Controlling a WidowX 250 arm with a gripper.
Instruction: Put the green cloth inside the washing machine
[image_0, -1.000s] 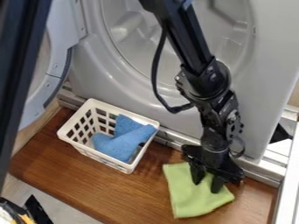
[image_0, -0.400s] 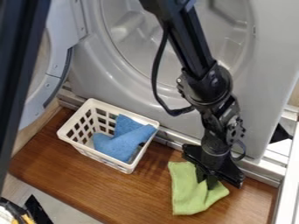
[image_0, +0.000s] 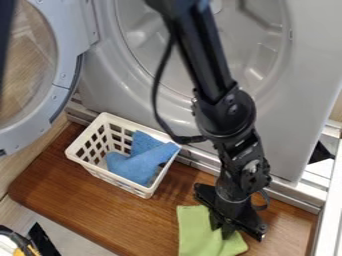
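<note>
The black gripper (image_0: 224, 231) is low over the right front of the wooden surface, shut on the green cloth (image_0: 194, 232). The cloth spreads out to the left of and below the fingers, and its upper right part is hidden by the gripper. Behind stands the grey washing machine (image_0: 294, 115) with its round opening facing the camera, partly covered by the arm. Its round door (image_0: 65, 65) is swung open at the left.
A white plastic basket (image_0: 107, 175) with a blue cloth (image_0: 139, 162) in it stands left of the gripper, close to the machine's front. The wooden board (image_0: 73, 200) carries basket and green cloth. A pale metal rail (image_0: 324, 215) runs down the right side.
The gripper's fingers have come together on the green cloth. Gripper and cloth have then shifted left and toward the camera. The dark bar at the left edge has moved mostly out of view.
</note>
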